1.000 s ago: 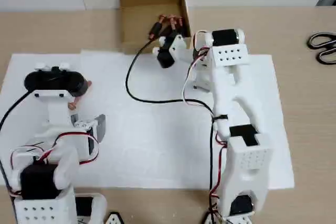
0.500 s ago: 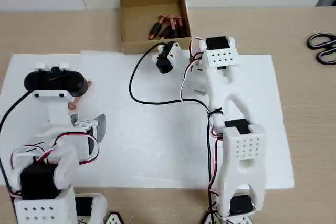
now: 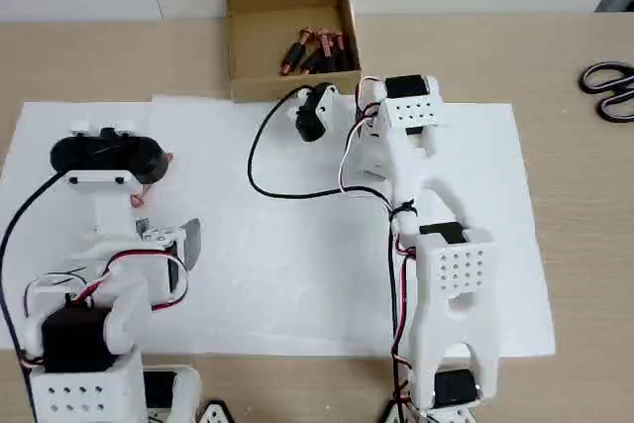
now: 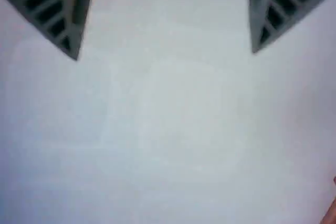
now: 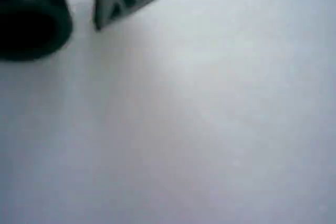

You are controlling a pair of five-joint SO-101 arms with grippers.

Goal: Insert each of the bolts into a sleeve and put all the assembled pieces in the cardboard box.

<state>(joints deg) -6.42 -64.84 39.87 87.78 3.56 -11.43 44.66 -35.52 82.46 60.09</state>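
Observation:
The cardboard box [image 3: 260, 39] stands at the table's far edge. Several copper bolts in black sleeves [image 3: 317, 50] lie in its right half. My right gripper [image 3: 313, 114] hangs over the white sheet just in front of the box. Its wrist view holds a dark round shape [image 5: 26, 24], too blurred to name. My left gripper [image 4: 165, 51] is open above bare sheet, with nothing between its grey fingers [image 3: 188, 241]. Two copper pieces [image 3: 165, 158] [image 3: 135, 200] peek out beside the left arm, and a copper tip [image 4: 332, 205] shows in the left wrist view.
A white foam sheet [image 3: 287, 274] covers the middle of the tan table. A black cable [image 3: 260, 170] loops over it from the right arm. Scissors [image 3: 609, 86] lie at the far right edge.
The right arm has drawn back from over the box's front wall onto the sheet. The left arm has barely moved.

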